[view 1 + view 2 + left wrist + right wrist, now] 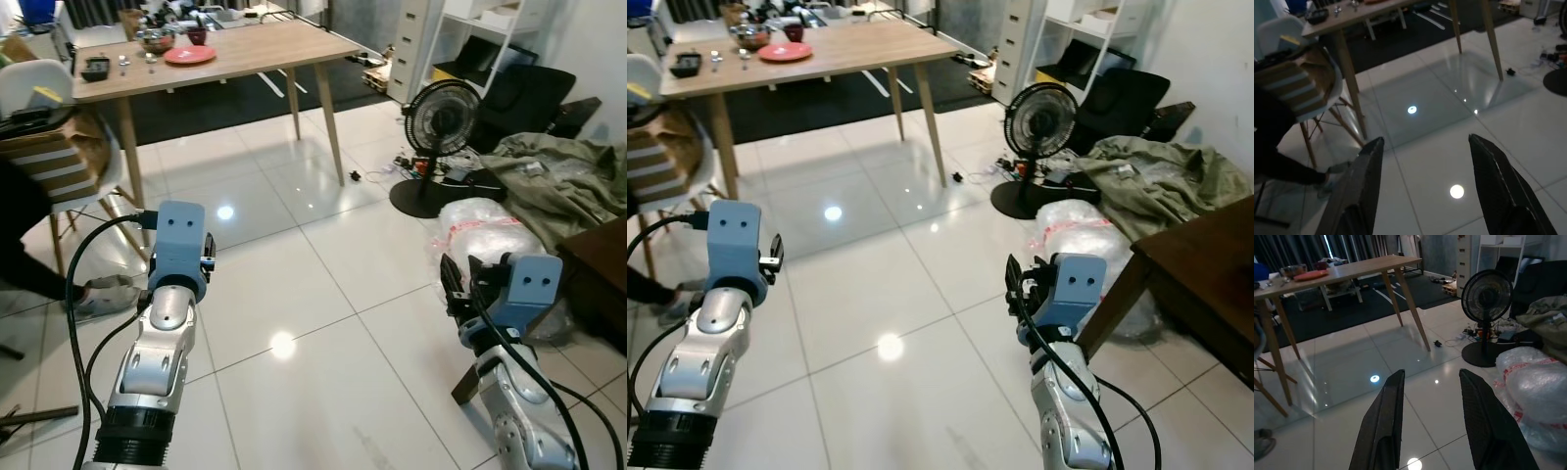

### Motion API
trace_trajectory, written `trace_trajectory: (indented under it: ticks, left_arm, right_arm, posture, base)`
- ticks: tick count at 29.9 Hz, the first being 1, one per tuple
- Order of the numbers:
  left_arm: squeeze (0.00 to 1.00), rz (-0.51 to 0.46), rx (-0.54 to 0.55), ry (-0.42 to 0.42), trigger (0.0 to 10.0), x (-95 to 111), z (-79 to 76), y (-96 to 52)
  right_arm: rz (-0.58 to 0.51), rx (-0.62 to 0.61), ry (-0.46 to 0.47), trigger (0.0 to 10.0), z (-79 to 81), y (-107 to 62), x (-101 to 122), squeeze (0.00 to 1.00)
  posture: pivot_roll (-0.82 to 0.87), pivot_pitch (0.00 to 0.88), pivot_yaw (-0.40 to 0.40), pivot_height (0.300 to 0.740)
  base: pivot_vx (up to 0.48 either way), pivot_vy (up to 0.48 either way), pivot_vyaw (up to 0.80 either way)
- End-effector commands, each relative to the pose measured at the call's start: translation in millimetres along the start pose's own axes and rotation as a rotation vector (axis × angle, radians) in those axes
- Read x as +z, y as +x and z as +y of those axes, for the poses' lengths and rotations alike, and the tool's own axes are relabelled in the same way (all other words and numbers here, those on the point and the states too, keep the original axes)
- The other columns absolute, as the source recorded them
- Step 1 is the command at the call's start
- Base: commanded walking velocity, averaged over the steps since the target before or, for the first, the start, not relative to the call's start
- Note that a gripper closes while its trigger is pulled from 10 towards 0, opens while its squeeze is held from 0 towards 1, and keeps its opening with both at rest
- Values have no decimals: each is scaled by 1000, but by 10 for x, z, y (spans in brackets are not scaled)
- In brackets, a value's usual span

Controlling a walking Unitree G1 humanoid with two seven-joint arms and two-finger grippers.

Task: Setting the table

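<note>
Ahead, in the left eye view, a red plate (190, 55) and a bowl (155, 40) are seen on the far counter (255, 51), well apart from both arms; a fan (440, 117) stands on the floor. Seen from the left wrist, the left pincer (1425, 186) is held wide, empty. Seen from the right wrist, the right pincer (1432, 423) is likewise parted, empty, above tiles.
</note>
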State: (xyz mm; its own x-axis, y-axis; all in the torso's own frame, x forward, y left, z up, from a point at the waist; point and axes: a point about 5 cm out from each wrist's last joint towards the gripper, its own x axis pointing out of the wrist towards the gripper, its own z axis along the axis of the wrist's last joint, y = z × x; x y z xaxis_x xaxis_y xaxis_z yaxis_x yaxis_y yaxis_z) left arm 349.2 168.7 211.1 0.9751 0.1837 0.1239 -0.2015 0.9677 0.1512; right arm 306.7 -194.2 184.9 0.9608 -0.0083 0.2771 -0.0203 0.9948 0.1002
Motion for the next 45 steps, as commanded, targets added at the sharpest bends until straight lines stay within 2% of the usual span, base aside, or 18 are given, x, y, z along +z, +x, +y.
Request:
trace_trajectory:
  ticks: [1, 7, 9, 12, 15, 16, 20, 23, 32, 33, 45]
  left_arm:
    - [0, 10, -3, 19, 10000, -116, 43, -59]
    - [0, 22, -51, 45, 10000, -417, 129, -255]
    - [0, 22, -51, 45, 10000, -417, 129, -255]
    - [0, 64, -66, 38, 10000, -626, 222, -374]
    - [0, 107, -55, 71, 10000, -868, 368, -539]
    - [0, 107, -55, 71, 10000, -868, 368, -539]
    - [0, 193, -41, 117, 10000, -1192, 496, -805]
    - [0, 220, -29, 112, 10000, -1284, 515, -869]
    - [0, 268, -71, 48, 10000, -1422, 435, -835]
    - [0, 281, -79, 54, 10000, -1480, 433, -832]
    - [0, 277, -91, 46, 10000, -1520, 397, -829]
  right_arm:
    - [56, 31, -15, 10000, 65, -67, -157, 0]
    - [158, 24, -79, 10000, 51, -203, -422, 0]
    - [158, 24, -79, 10000, 51, -203, -422, 0]
    - [214, -18, -132, 10000, -55, -270, -556, 0]
    - [279, -33, -178, 10000, -166, -378, -739, 0]
    - [279, -33, -178, 10000, -166, -378, -739, 0]
    - [362, -4, -164, 10000, -154, -540, -985, 0]
    - [388, 7, -161, 10000, -114, -588, -1062, 0]
    - [431, -26, -207, 10000, -80, -625, -1211, 0]
    - [449, -27, -217, 10000, -64, -673, -1288, 0]
    - [437, -23, -218, 10000, -34, -682, -1313, 0]
  posture:
    - [54, 79, 97, 740]
    - [64, 78, 87, 740]
    - [64, 78, 87, 740]
    - [67, 76, 78, 740]
    - [71, 72, 70, 740]
    - [71, 72, 70, 740]
    - [85, 69, 55, 740]
    - [88, 70, 44, 740]
    - [90, 61, 38, 740]
    - [89, 61, 41, 740]
    - [88, 65, 38, 740]
  base:
    - [465, 0, 0]
    - [464, 0, 0]
    - [465, 0, 0]
    - [465, 0, 0]
    - [463, 0, 0]
    - [461, 0, 0]
    - [465, 0, 0]
    - [465, 0, 0]
    - [464, 0, 0]
    - [465, 0, 0]
    - [464, 0, 97]
